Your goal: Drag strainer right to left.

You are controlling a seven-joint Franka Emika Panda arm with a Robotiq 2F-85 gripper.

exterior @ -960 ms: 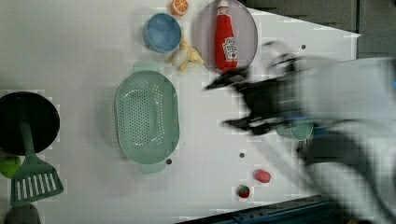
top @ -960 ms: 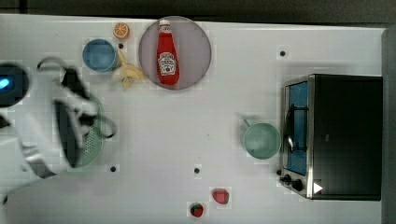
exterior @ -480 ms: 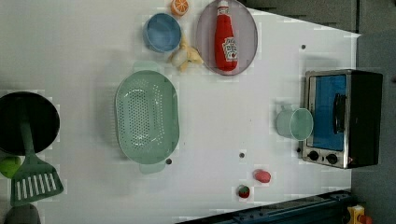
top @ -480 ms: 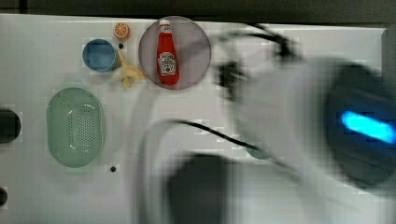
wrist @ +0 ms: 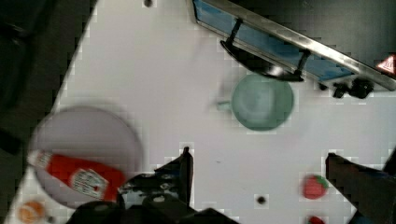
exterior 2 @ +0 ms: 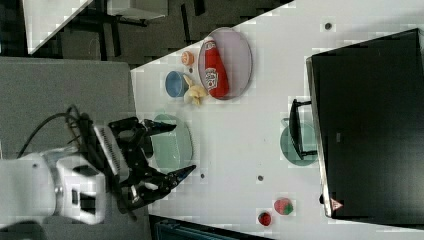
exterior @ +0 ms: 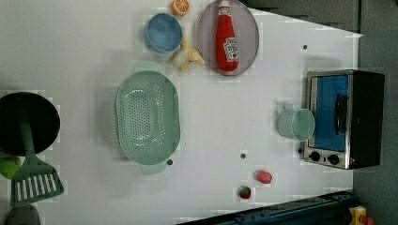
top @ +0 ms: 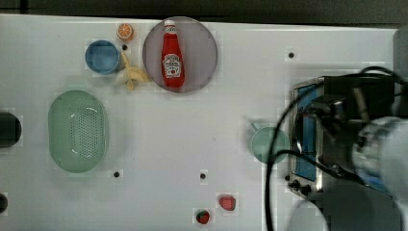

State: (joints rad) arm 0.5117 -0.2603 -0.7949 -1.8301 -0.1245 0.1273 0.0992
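The strainer (top: 78, 131) is seen lying flat on the white table (top: 202, 96) toward nine o'clock in the top view, well apart from the arm, with its open side facing up; in the left view the strainer (exterior: 148, 117) is found just left of centre. In the right view the gripper (exterior 2: 172, 150) is seen with its fingers spread wide and nothing held between them, one fingertip (exterior 2: 170, 128) overlapping the strainer (exterior 2: 172, 142) as pictured, though contact cannot be judged. In the wrist view the gripper (wrist: 261, 163) is likewise shown released, with bare table between its fingers. A blue cup (top: 102, 57) is placed at about twelve o'clock from the strainer in the top view, with a banana (top: 132, 74) just beside it and an orange slice (top: 125, 32) near. A ketchup bottle (top: 172, 55) is laid on a grey plate (top: 202, 53). A mint-green cup (top: 267, 144) is set just beside the toaster oven (exterior: 345, 119), toward three o'clock in the top view. Two small red fruits (top: 227, 202) are seen near six o'clock.
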